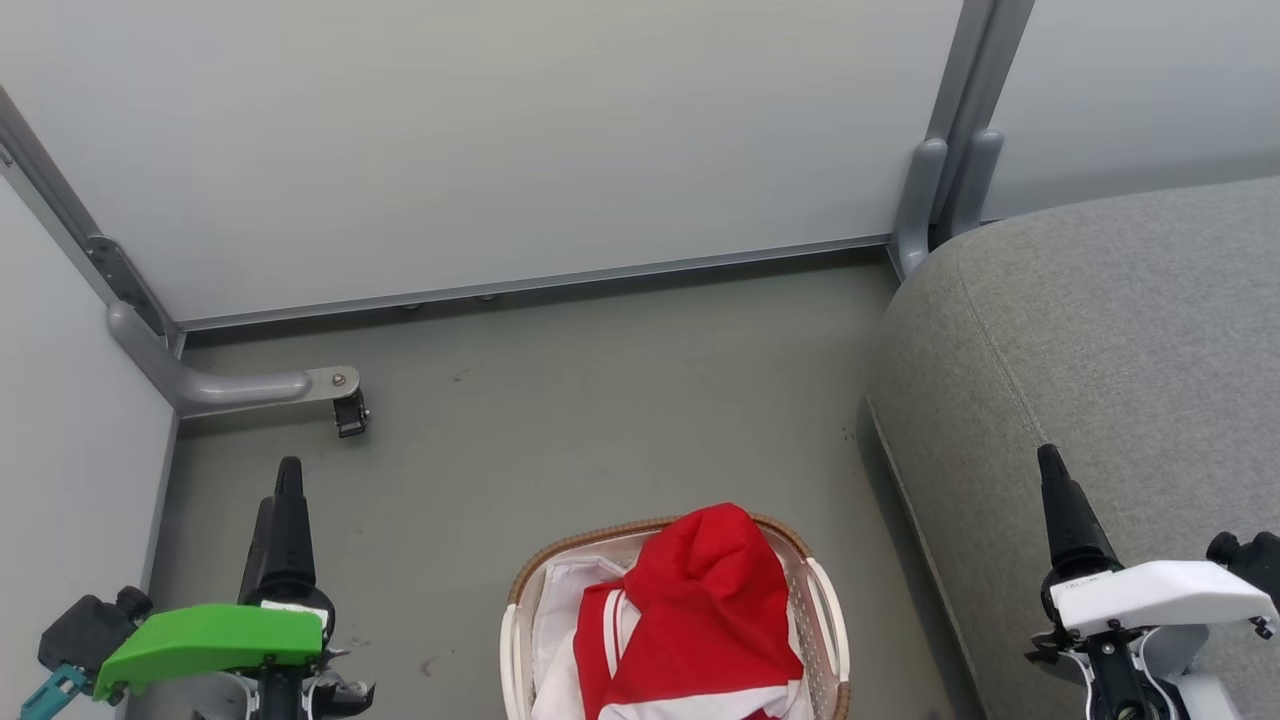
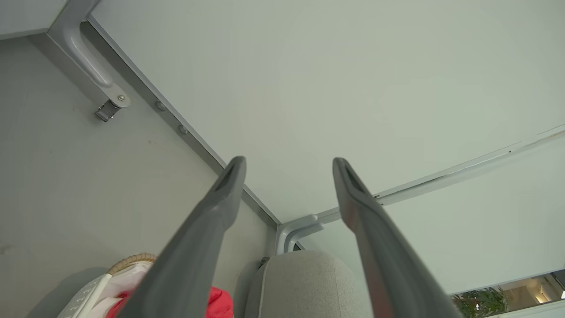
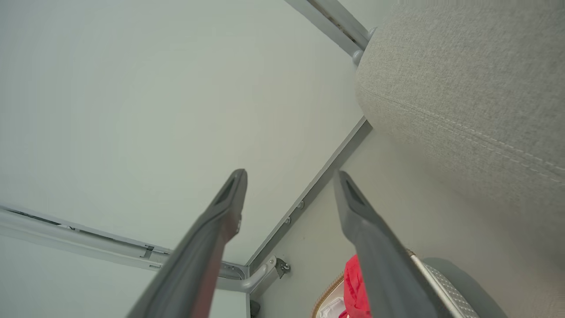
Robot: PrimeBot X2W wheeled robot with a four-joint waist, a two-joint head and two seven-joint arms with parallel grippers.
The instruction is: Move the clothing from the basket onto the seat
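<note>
The white perforated basket (image 1: pixel 570 548) with its brown woven rim stands on the floor at the bottom centre of the head view. The red clothing (image 1: pixel 700 610) with white trim is heaped inside it, above a white lining. The grey seat (image 1: pixel 1100 330) fills the right side, close beside the basket. My left gripper (image 1: pixel 288 470) hangs open at the lower left, well left of the basket and holding nothing. My right gripper (image 1: pixel 1047 460) is open over the seat's front edge, also holding nothing. The left wrist view has the left gripper (image 2: pixel 289 161), basket rim (image 2: pixel 132 259), clothing (image 2: pixel 218 300) and seat (image 2: pixel 304 282). The right wrist view has the right gripper (image 3: pixel 291 173), seat (image 3: pixel 463 79) and clothing (image 3: pixel 355 287).
Pale partition walls close off the back and left. A grey partition foot with a small caster (image 1: pixel 350 410) juts onto the floor at the left, and another grey post foot (image 1: pixel 935 200) stands by the seat's far corner. Grey floor (image 1: pixel 600 400) lies beyond the basket.
</note>
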